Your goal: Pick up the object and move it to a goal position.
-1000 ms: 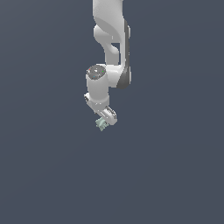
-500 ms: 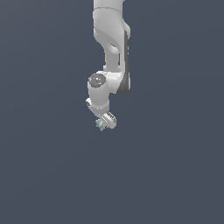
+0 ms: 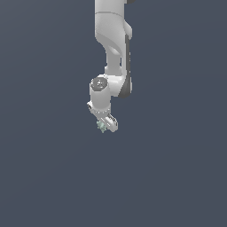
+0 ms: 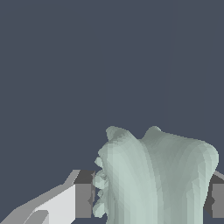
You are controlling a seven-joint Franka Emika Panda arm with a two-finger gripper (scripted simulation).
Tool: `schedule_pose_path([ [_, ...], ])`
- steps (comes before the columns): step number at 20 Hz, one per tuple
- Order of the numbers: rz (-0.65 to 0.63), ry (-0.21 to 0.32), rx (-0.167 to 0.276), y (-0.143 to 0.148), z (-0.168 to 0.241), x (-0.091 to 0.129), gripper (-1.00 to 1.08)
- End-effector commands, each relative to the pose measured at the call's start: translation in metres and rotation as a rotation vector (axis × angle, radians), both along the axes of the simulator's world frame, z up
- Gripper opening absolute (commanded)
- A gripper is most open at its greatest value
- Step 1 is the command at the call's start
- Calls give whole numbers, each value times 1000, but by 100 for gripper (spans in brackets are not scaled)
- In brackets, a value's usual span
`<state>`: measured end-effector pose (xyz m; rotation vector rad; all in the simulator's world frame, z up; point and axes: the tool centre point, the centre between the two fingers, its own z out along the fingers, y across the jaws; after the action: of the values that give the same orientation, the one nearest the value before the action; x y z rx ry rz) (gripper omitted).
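In the exterior view, the white arm (image 3: 113, 48) is seen reaching down from the top edge, where its upper part is cut off. The gripper (image 3: 106, 125) hangs at its lower end, near the middle of a plain dark grey-blue field. The object (image 3: 102, 127), a tiny pale mint-green lump, is seen at the gripper's tip, toward the exterior view's left; its shape cannot be made out at this size. Open room is shown on every side, with no surface or edge distinguishable beneath.

In the wrist view, the object (image 4: 155, 179) is shown large and ridged, with two rounded bumps on its upper outline, cut off by the frame's edge. It is between the two grey fingers (image 4: 83, 197), which are open around it; the second finger is barely seen at the frame's border.
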<state>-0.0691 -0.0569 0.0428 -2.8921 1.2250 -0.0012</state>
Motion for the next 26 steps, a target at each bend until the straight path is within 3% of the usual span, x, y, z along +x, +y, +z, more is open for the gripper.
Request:
schedule_pose_path([
  [1, -1, 1, 0, -1, -1, 0, -100],
  [14, 0, 0, 0, -1, 17, 6, -100],
  [26, -1, 1, -2, -9, 104, 37, -100],
])
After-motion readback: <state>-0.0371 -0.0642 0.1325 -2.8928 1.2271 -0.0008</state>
